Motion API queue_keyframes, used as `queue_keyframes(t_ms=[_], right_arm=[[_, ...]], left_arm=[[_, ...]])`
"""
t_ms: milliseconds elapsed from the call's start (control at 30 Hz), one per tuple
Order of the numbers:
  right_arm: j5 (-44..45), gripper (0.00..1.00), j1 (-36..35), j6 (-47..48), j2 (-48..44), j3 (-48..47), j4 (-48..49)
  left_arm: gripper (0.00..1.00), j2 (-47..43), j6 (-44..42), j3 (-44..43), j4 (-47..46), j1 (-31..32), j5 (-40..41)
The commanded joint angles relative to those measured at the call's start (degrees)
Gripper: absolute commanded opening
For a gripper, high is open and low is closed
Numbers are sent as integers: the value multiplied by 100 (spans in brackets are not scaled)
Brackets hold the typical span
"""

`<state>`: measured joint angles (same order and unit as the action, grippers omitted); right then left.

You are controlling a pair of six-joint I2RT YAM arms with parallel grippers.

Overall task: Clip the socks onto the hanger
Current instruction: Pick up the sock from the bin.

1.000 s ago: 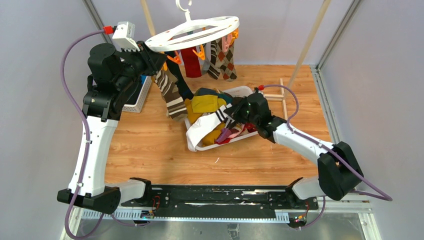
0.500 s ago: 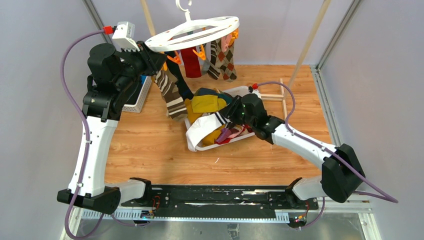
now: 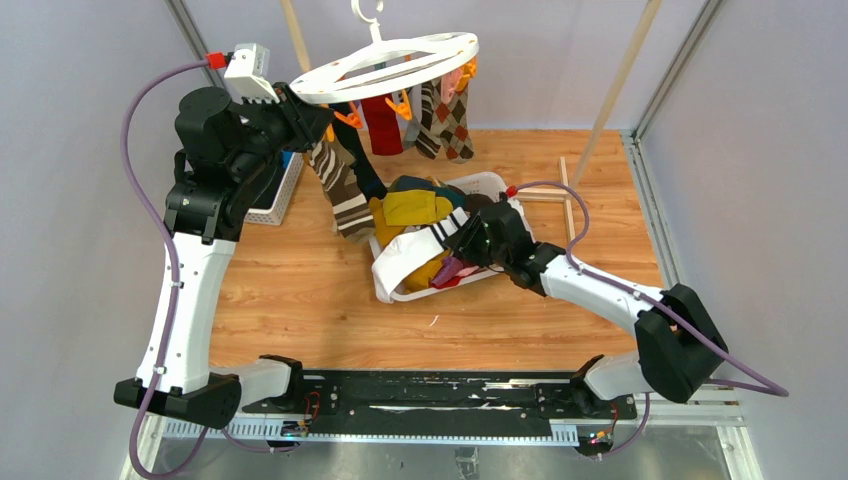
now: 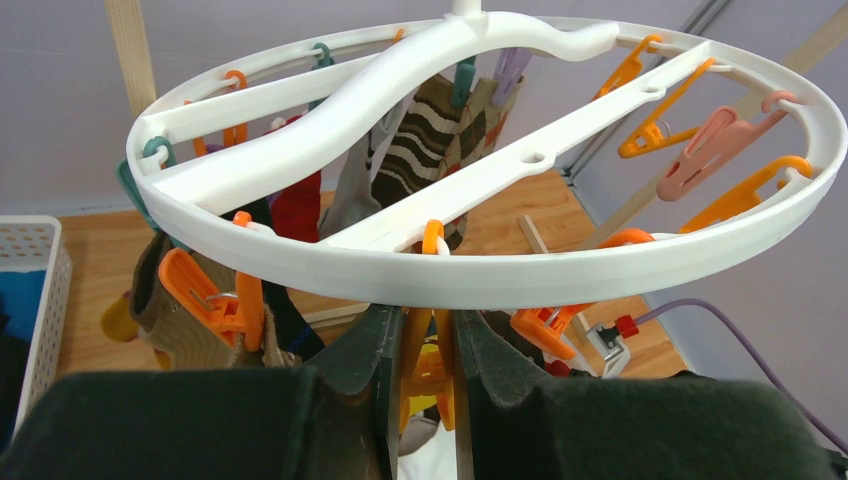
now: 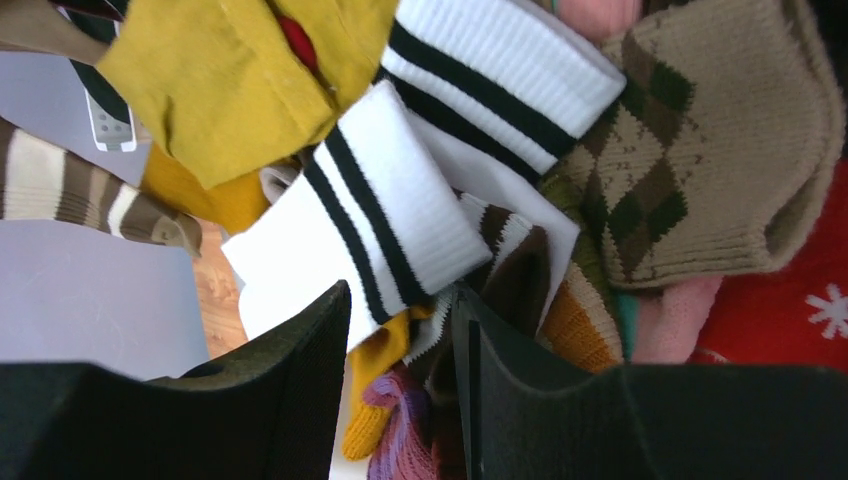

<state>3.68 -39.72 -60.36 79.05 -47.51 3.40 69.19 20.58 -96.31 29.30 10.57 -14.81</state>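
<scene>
- Two-fingered left gripper (image 4: 428,335) is clamped on an orange plastic clip (image 4: 426,378) under the round white plastic hanger (image 4: 480,282).
- Right gripper (image 5: 400,305) hangs, jaws apart, over mixed fabric socks (image 5: 400,200) heaped in a white lattice basket (image 3: 386,281).
- Red sock (image 5: 770,320) bears a white snowflake (image 5: 828,310).

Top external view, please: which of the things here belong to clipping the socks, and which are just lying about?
Belong to the job:
- hanger
- wooden frame
- hung socks
- loose socks
- orange clip, pinched by the left end effector
- right end effector, open over the pile

Just lying about:
- lattice basket, far left
</scene>
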Motion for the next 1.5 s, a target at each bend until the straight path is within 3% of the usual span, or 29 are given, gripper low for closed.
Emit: queue_keyframes(t_ms=[0,300,633,1033,1133,1200,1333,1467], right_arm=[[-197,42,70,-244,85,101,20],[-219,42,114,-492,284,152,311],[415,41,273,-900,32,645,1581],[129,39,290,-1354,446,1074,3300],[37,35,291,-1357,544,1015,3343],[3,27,291,-1312,559,968,3303],[84,1,286,-941,333,754,2785],[240,0,143,89,1,89,1795]], left_arm=[[6,-145,-62,51,249,-72,12],[6,-128,-29,86,209,-72,-13],[6,-99,-39,51,216,-72,-13],[5,-134,-54,107,206,-73,-14],[6,-136,-63,104,207,-72,0],[6,-148,-63,94,207,-72,4],[5,-152,-58,123,212,-72,4],[5,-160,-54,167,200,-72,-4]])
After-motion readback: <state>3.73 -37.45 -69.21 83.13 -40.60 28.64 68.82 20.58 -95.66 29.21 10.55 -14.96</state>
